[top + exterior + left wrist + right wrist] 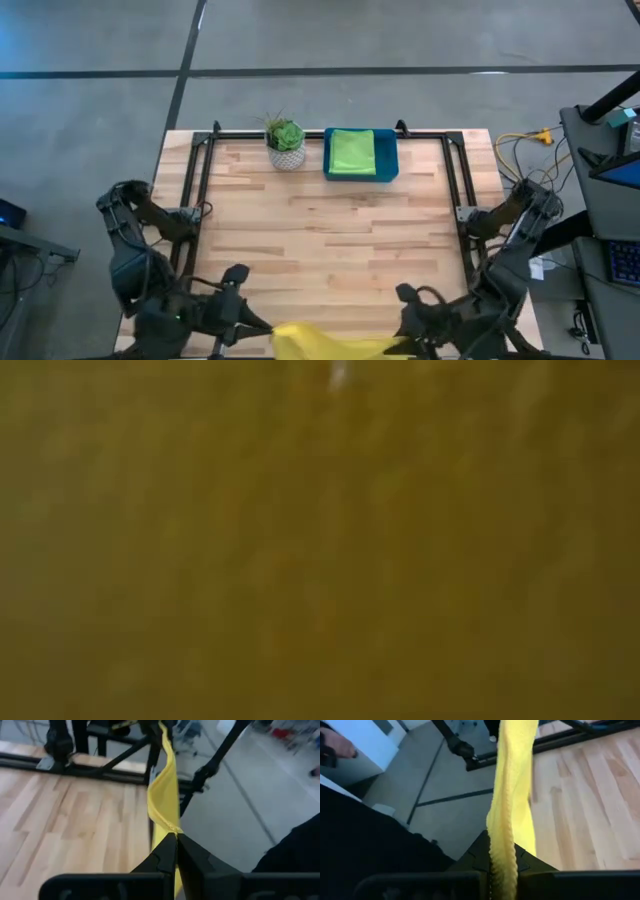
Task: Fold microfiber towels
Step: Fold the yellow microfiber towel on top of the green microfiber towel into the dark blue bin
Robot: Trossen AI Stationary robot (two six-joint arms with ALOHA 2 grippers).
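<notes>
The yellow towel [330,343] hangs between my two grippers at the table's near edge. It shows in the left wrist view [165,790] and the right wrist view [512,780], and it fills the low view [320,540]. My left gripper [262,330] is shut on its left end and my right gripper [400,345] on its right end. A light green towel [352,150] lies folded in the blue tray [388,168] at the far edge. The blue and teal towels are out of view. My left gripper pinches the yellow towel's edge [172,827] between its two fingers, at the towel's left end. The cloth runs from the fingers as a narrow band toward the other gripper, clear of the table. My right gripper pinches the towel's bunched edge [501,837] between its two fingers, at the towel's right end. The cloth runs away from the fingers toward the other arm, above the table's near edge.
A small potted plant [286,140] stands left of the tray at the far edge. Black frame rails [200,170] run along the table's left, right and far sides. Bare wood [330,240] lies between the tray and the grippers. A person's hand [337,745] shows beyond the table.
</notes>
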